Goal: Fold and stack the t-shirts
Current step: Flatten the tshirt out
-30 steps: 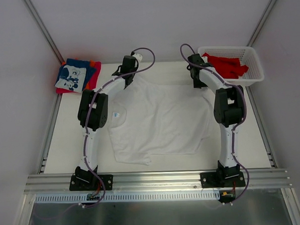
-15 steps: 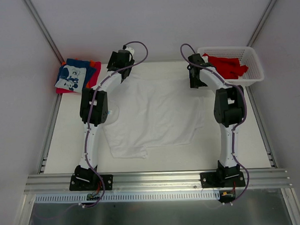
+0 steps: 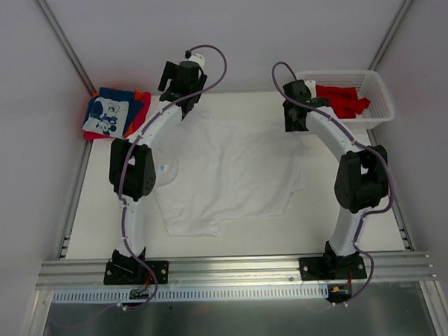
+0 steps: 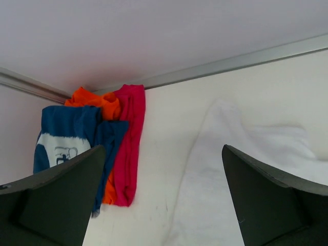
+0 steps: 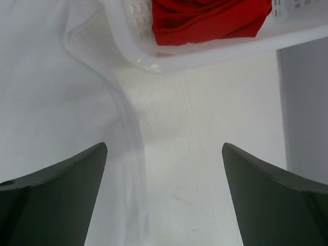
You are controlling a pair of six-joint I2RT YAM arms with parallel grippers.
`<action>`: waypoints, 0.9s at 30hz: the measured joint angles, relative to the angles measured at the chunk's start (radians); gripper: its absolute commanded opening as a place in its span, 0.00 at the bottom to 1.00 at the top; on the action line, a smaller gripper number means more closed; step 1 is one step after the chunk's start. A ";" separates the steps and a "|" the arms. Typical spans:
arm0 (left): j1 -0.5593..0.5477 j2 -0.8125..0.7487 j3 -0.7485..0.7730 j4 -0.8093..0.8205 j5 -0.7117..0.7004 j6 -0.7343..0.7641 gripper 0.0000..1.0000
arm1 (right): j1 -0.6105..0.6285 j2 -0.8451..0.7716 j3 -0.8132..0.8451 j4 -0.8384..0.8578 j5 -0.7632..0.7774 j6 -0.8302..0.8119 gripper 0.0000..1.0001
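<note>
Left fingers (image 4: 56,205): spread wide with nothing between them, hovering over the far-left part of the white shirt (image 3: 232,175), near the far edge of the surface (image 3: 360,221).
Right fingers (image 5: 271,195): also wide apart and empty, above the shirt's far-right edge, just beside the basket (image 3: 381,101).
White shirt: lies open across the middle of the surface between the two arms. It is not quite flat: there are soft ripples along its far edge and one sleeve sticks out toward the near-left corner.
Folded stack (image 3: 114,113): blue with a white print on top, orange and red underneath, in the far-left corner, apart from the white shirt.
Red shirts (image 3: 340,100): bunched in the basket at the far-right corner, not yet folded.
Step in hand: judging by the empty fingers over a spread shirt, laying it out is about done and the first fold comes next.
Doing it well: lower both sets of fingers onto one shirt edge at matching spots and pinch one layer only. Lift just clear of the surface and carry the edge across evenly so the crease runs straight.
Watch for: the right fingers catching the basket wall, and the loose sleeve getting folded under crooked.
</note>
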 measured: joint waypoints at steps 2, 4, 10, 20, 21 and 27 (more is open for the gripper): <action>-0.040 -0.094 -0.045 -0.041 -0.014 -0.041 0.99 | 0.037 -0.053 -0.035 -0.001 0.001 0.012 0.99; -0.074 -0.190 -0.116 -0.080 -0.012 -0.112 0.99 | 0.083 -0.105 -0.082 -0.008 -0.010 0.024 0.99; -0.193 -0.507 -0.517 -0.177 0.037 -0.364 0.99 | 0.185 -0.269 -0.314 0.006 -0.106 0.092 1.00; -0.423 -0.794 -0.983 -0.278 0.186 -0.652 0.99 | 0.176 -0.721 -0.777 0.005 -0.171 0.310 0.96; -0.441 -0.826 -1.005 -0.281 0.192 -0.669 0.99 | 0.176 -0.777 -0.821 0.007 -0.178 0.339 0.95; -0.495 -1.001 -1.107 -0.280 0.204 -0.741 0.99 | 0.179 -1.003 -1.023 0.001 -0.188 0.475 0.87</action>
